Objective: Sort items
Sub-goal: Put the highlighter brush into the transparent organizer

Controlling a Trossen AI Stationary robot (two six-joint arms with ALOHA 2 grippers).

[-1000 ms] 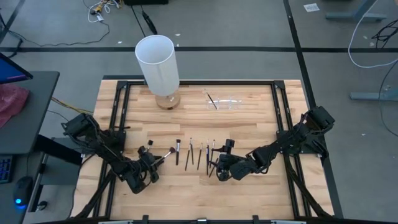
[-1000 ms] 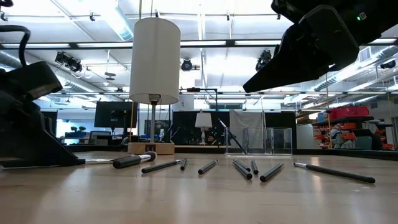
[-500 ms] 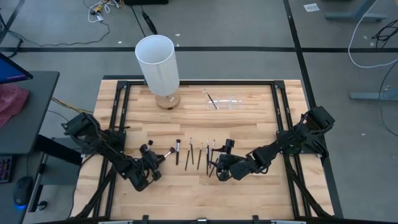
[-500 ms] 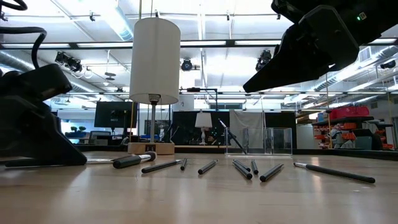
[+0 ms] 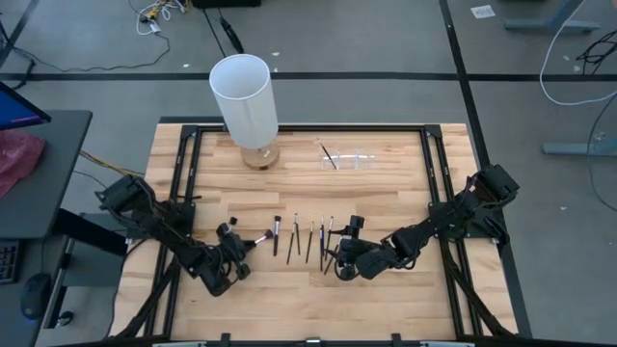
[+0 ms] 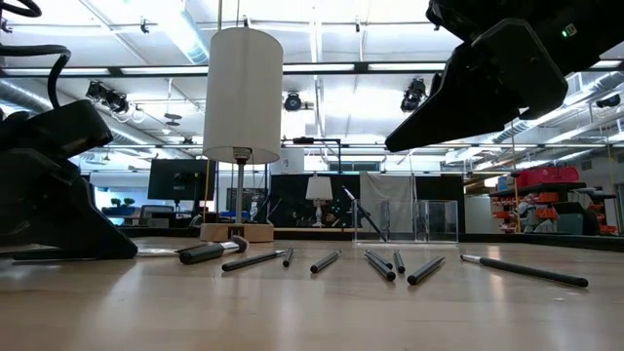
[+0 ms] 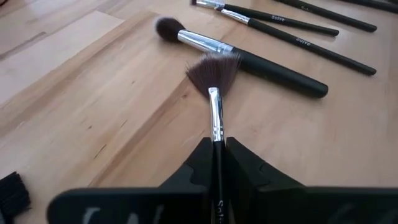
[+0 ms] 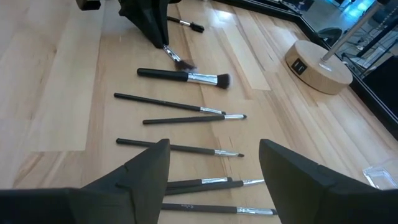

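1. The left gripper, at the lower left of the high view on the desk, has drawn its fingers in over the last second; they now pinch the thin silver-necked handle of the fan brush, whose splayed bristles point away from the wrist camera.
2. That closing looks like the start of a pick (a judgement, since the brush tip still looks to lie on the wood), so the fan brush is probably the next item to be sorted.
3. The fluffy brush lies just beyond the fan brush's bristles, close enough that a careless lift might nudge it.
4. The other brushes lie in a loose row near the middle of the high view, unchanged from a second ago; in the low view they sit side by side across the centre.
5. The right gripper hovers over the right end of that row with its fingers spread wide, holding nothing, where it was a second ago.
6. The white cylinder and the clear holder stand in the upper part of the high view, well apart from the row.
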